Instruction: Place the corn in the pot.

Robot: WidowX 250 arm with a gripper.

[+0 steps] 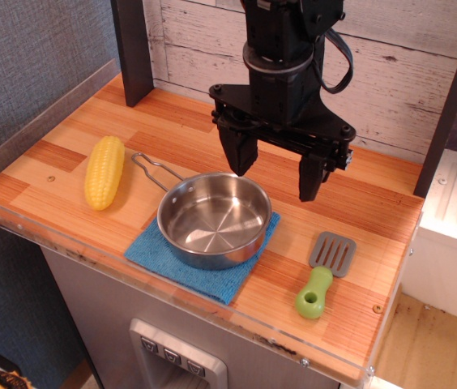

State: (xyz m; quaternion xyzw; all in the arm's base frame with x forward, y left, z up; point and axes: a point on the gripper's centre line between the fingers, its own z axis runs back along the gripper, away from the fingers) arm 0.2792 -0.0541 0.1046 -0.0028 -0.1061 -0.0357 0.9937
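Nearest the front edge, a grey spatula with a green handle lies on the wooden table, right of a blue cloth. The pot sits on that cloth, empty, its wire handle pointing back-left. The corn lies on the table to the pot's left, just beyond the handle's loop. Farther back, the gripper hangs above the pot's far rim, its fingers spread wide and holding nothing.
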